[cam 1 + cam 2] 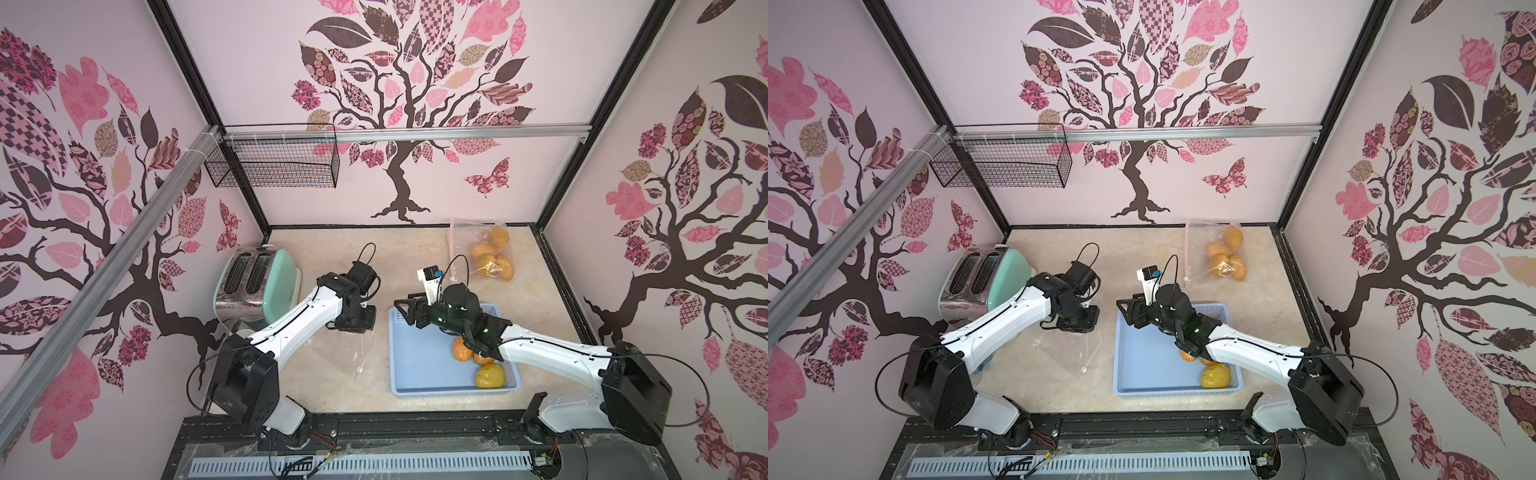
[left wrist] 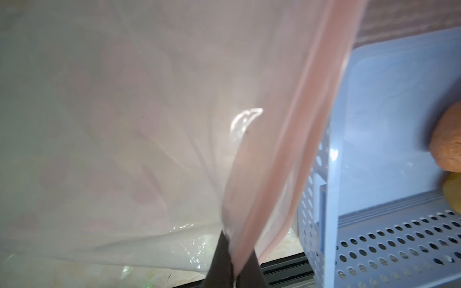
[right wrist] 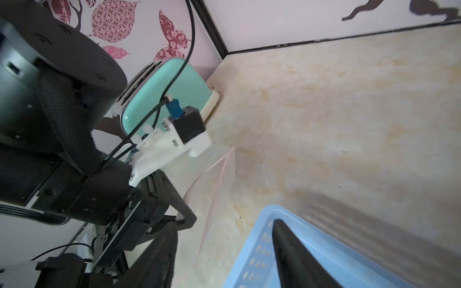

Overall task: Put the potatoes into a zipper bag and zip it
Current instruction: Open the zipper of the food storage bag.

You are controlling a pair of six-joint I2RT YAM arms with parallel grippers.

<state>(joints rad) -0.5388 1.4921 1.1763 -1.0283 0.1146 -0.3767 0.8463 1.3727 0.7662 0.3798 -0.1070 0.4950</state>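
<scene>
Left gripper [image 2: 232, 261] pinches the bag [image 2: 149, 112] by its rim, just left of the basket [image 1: 424, 365]. Right gripper [image 1: 401, 313] hangs spread and empty over the basket's far-left corner. Potatoes [image 1: 490, 376] lie at its near-right corner. Held at one point, the limp mouth may sag shut and block a potato.

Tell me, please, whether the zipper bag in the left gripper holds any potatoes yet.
Empty. The zipper bag pinched by the left gripper is clear film throughout in a top view; loose potatoes lie in the blue basket.
</scene>
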